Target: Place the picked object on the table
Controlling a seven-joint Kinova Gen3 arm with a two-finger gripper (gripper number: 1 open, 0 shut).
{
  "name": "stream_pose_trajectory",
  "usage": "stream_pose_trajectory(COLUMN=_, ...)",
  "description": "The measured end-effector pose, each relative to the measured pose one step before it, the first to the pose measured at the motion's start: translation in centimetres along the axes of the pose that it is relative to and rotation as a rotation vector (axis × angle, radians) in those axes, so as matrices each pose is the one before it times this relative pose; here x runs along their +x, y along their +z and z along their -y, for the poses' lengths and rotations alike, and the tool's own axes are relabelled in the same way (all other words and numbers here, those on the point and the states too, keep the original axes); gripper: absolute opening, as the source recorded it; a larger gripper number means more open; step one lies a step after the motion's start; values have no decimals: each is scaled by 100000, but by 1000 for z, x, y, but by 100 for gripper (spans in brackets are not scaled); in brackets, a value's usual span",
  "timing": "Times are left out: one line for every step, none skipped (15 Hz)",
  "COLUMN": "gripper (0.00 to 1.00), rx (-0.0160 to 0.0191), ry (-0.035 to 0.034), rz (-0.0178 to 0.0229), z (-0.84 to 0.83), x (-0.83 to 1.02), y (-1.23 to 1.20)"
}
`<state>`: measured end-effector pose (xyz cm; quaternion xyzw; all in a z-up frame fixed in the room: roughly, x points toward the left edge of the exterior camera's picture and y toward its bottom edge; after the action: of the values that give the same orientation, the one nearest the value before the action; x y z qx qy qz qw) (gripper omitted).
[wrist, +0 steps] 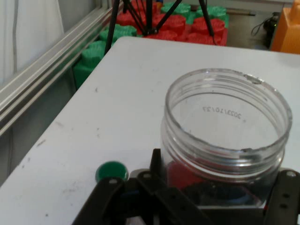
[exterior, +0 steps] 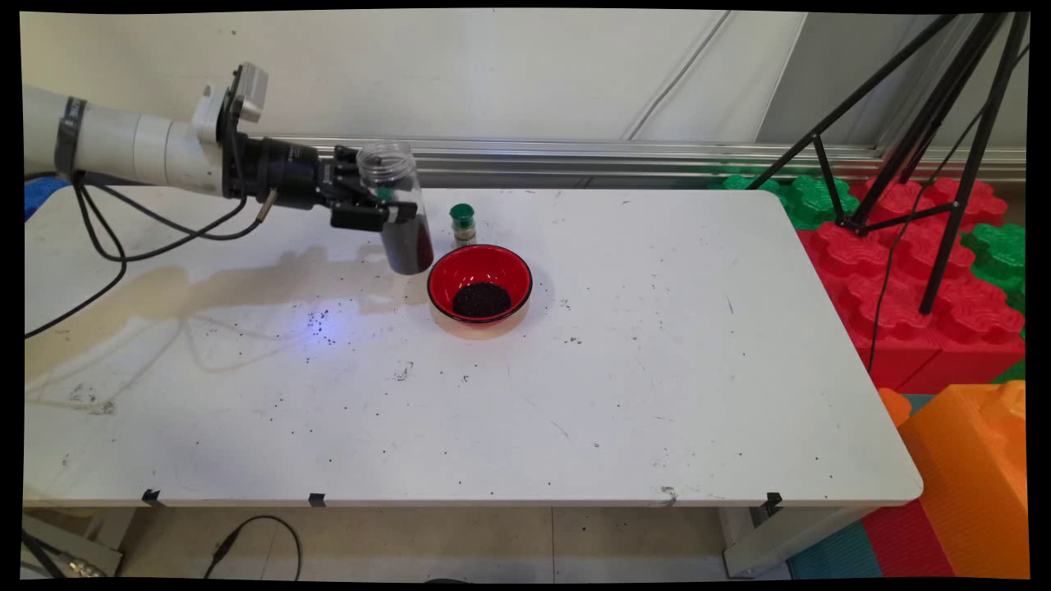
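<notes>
My gripper (exterior: pixel 379 205) is shut on a clear plastic jar (exterior: pixel 402 209) that stands nearly upright, open mouth up, its lower half filled with dark grains. The jar hangs just left of a red bowl (exterior: pixel 479 285) holding a small heap of the same dark grains (exterior: pixel 481 300). A small bottle with a green cap (exterior: pixel 463 223) stands just behind the bowl. In the hand view the jar's wide open mouth (wrist: pixel 225 122) fills the right side above my fingers, and the green cap (wrist: pixel 111 171) shows at the lower left.
Dark grains are scattered over the white table (exterior: pixel 657 369). A black tripod (exterior: pixel 920 148) stands on red and green foam blocks (exterior: pixel 903 263) beyond the right edge. An orange block (exterior: pixel 969 468) sits at the near right. Black cables (exterior: pixel 123 238) hang from the arm.
</notes>
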<state>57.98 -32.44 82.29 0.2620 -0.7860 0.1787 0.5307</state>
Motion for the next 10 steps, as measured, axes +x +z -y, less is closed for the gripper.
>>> stream_pose_trajectory(gripper=0, rx=484, ry=-150, rz=497, z=27, x=-450, y=-141)
stream_pose_trajectory(gripper=0, rx=577, ry=-168, rz=465, z=35, x=-488, y=-153)
stream_pose_trajectory(gripper=0, rx=543, ry=-154, rz=389, z=48, x=-420, y=-133)
stream_pose_trajectory(gripper=0, rx=547, ry=-143, rz=360, z=46, x=-400, y=-136)
stream_pose_trajectory(gripper=0, rx=473, ry=-201, rz=308, z=52, x=-338, y=-116)
stream_pose_trajectory(gripper=0, rx=533, ry=-177, rz=365, z=45, x=-377, y=-144)
stream_pose_trajectory(gripper=0, rx=412, ry=-114, rz=338, z=30, x=-322, y=-118)
stream_pose_trajectory(gripper=0, rx=280, ry=-131, rz=217, z=11, x=-225, y=-94)
stream_pose_trajectory(gripper=0, rx=447, ry=-171, rz=392, z=19, x=-383, y=-130)
stream_pose_trajectory(gripper=0, rx=370, ry=-201, rz=395, z=5, x=-380, y=-92)
